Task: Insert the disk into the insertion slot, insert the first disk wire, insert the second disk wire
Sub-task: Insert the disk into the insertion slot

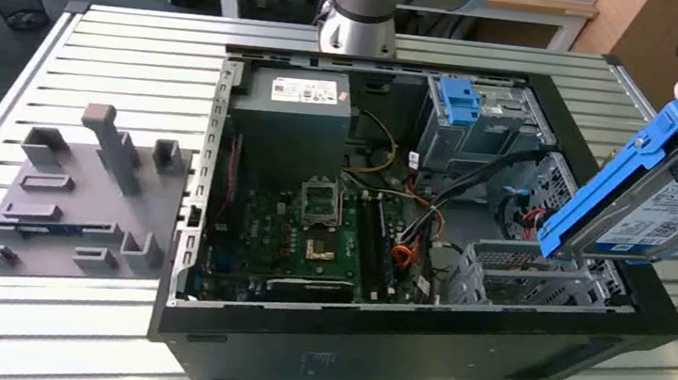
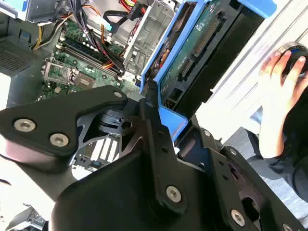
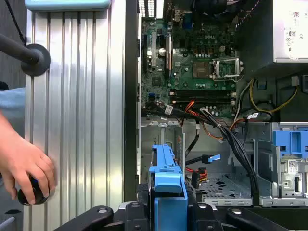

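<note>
Disk (image 1: 659,200), a flat silver-grey hard drive with a white label in a bright blue plastic carrier, hangs in the air at the exterior view's right. It is above the near right corner of the open black computer case (image 1: 424,346). Its long axis is steeply tilted, with the low end toward the case and the high end up at the hand. The labelled face looks toward the exterior camera, and the second wrist view shows the opposite face with its green circuit board.

The black hand (image 2: 173,122) is clamped on the blue carrier at the drive's upper end, fingers (image 2: 150,108) pressed against the plastic frame.

The insertion slot (image 1: 520,270), a low cage of perforated light-grey sheet metal, sits inside the case below the drive's low end. The drive is outside it. In the first wrist view the carrier is seen edge-on with the cage beyond it.

Loose orange, red and black cables (image 1: 417,227) lie between the cage and the green motherboard (image 1: 297,233). The case stands on a ribbed aluminium counter (image 1: 127,45).
</note>
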`<state>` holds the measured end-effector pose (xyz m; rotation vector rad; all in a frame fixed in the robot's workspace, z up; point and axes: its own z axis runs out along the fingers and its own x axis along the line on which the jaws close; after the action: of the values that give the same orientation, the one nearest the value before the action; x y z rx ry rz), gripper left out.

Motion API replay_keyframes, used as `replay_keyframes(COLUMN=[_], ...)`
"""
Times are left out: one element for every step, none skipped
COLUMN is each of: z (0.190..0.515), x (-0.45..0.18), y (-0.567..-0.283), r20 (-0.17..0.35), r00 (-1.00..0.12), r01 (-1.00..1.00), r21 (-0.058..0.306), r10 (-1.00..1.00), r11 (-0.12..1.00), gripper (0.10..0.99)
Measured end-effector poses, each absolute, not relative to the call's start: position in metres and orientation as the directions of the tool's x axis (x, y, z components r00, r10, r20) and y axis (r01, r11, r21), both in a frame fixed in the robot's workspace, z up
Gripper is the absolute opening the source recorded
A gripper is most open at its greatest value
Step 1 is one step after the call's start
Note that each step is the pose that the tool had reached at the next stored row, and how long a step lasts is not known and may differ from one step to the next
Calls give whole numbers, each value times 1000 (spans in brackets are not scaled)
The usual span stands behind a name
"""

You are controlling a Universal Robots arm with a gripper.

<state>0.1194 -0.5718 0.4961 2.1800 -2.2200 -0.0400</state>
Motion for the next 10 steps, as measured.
replay_keyframes(z=[496,496,496,496,496,496,496,496,496,496], x=[119,119,119,119,119,119,119,119,119,119], y=[-572,-572,-572,-572,-572,-572,-572,-572,-572,-572], r20=[3,3,3,3,3,3,3,3,3,3], r00=[-18,-18,-18,-18,-18,-18,-18,-18,-18,-18], r01=[-999,-999,-999,-999,-999,-999,-999,-999,-999,-999], r21=[39,39,39,39,39,39,39,39,39,39], r10=[-1000,-1000,-1000,-1000,-1000,-1000,-1000,-1000,-1000,-1000], r11=[18,18,18,18,18,18,18,18,18,18], gripper=[369,369,369,369,369,369,369,369,369,369])
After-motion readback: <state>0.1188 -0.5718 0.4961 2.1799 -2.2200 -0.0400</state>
